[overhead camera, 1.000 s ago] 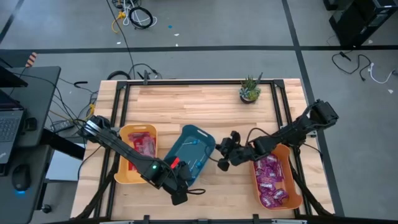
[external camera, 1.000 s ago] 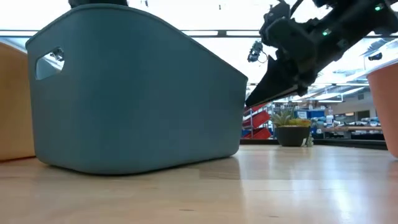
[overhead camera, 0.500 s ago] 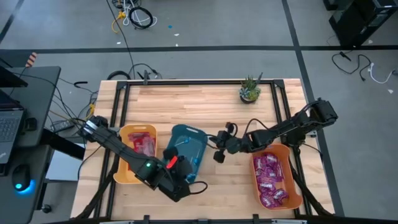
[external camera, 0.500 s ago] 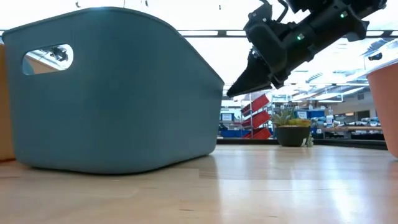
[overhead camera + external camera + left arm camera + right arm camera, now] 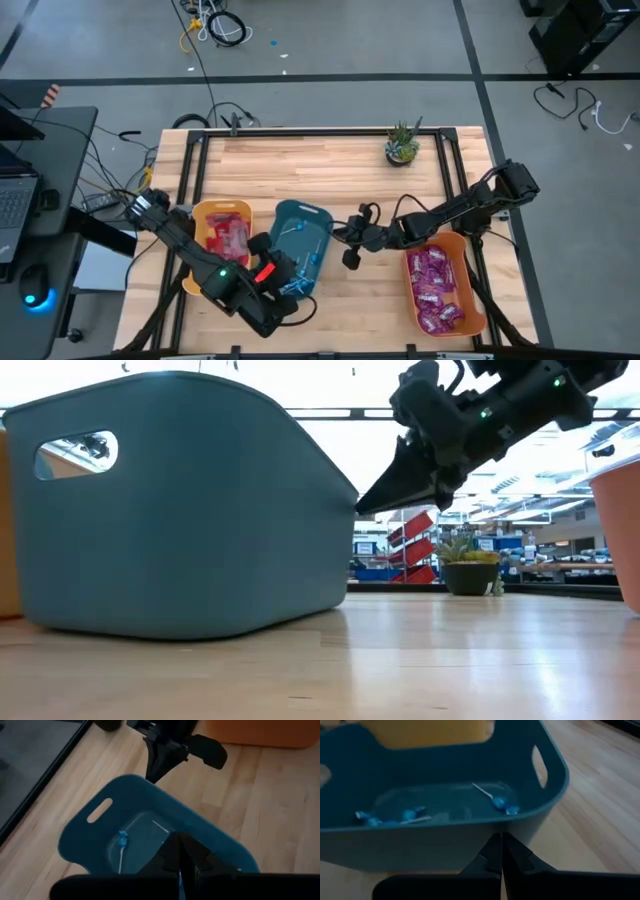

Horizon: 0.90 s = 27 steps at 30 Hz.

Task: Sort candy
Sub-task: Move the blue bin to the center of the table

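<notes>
Candy lies in three bins. Blue lollipops [image 5: 502, 802] lie in the teal bin [image 5: 300, 245], red packets [image 5: 230, 235] in the yellow bin [image 5: 205, 270], and purple packets [image 5: 435, 285] in the orange bin [image 5: 470, 300]. My right gripper [image 5: 360, 508] is shut, with its tip at the teal bin's right wall. My left gripper [image 5: 179, 842] is shut and hangs above the teal bin's near end [image 5: 290, 285]. I see nothing between its fingers. My right gripper touches the top rim of the teal bin's right wall [image 5: 520, 822] with its shut fingertips [image 5: 372, 500]. It comes slanting down from the table's right. The bin stands flat on the table.
A small potted plant [image 5: 401, 147] stands at the far right of the table. The yellow bin sits close against the teal bin's left side. Bare wood lies between the teal and orange bins and across the far half of the table.
My right gripper has moved toward the table's left with its shut tip at the teal bin. The bin has slid left toward the yellow bin and turned a little. My left gripper has risen above the bin's near end and tipped up.
</notes>
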Available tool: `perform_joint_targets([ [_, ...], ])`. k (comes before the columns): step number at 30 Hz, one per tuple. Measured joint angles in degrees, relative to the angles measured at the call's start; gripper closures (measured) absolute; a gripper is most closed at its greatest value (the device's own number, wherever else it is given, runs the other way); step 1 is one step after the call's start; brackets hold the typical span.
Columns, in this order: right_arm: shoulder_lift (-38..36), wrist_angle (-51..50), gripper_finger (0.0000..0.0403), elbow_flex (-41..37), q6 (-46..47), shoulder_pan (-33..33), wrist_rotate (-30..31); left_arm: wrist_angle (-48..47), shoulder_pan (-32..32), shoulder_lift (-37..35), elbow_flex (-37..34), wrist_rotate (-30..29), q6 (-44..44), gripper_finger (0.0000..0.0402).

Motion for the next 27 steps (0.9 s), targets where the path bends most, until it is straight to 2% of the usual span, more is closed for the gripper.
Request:
perform_joint_targets([
  [12,6.5,13.2,0.0403,0.0,-2.4,-2.3,-1.8,-8.1,-4.8,0.0,0.0,-1.6,-13.5,0.0402],
  [27,6.5,16.2,0.0403,0.0,-6.5,-6.3,-6.6,-8.7,-8.9,0.0,0.0,-3.1,-19.8,0.0402],
])
